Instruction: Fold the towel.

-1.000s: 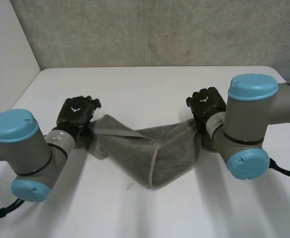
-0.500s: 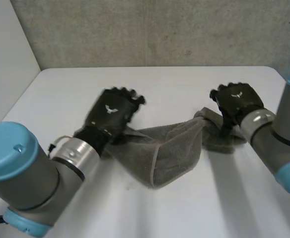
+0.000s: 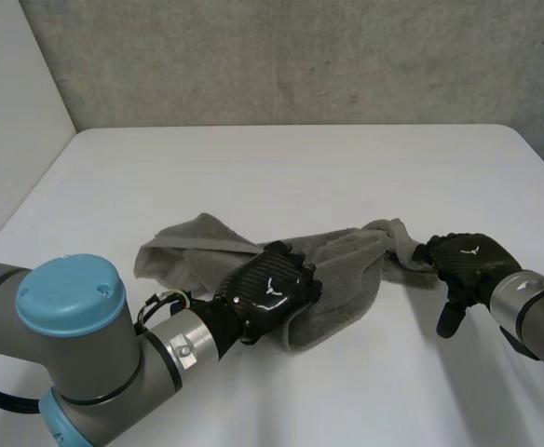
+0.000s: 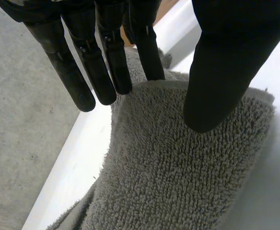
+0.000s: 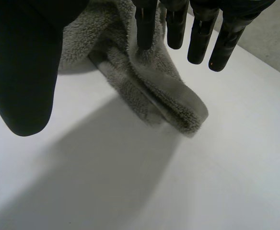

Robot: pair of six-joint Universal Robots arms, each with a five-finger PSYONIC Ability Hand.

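Head view: the grey towel (image 3: 346, 265) lies rumpled on the white table (image 3: 253, 158); since half a second ago the left hand (image 3: 270, 291) has come nearer, onto the towel's near fold, and the right hand (image 3: 466, 263) has dropped to the towel's right end. Left wrist view: fingers (image 4: 106, 72) and thumb (image 4: 219, 72) hang straight and spread over the fold, gripping nothing. Right wrist view: straight fingers (image 5: 200, 36) stand wide of the thumb (image 5: 22, 67), the towel's end loose beneath their tips.
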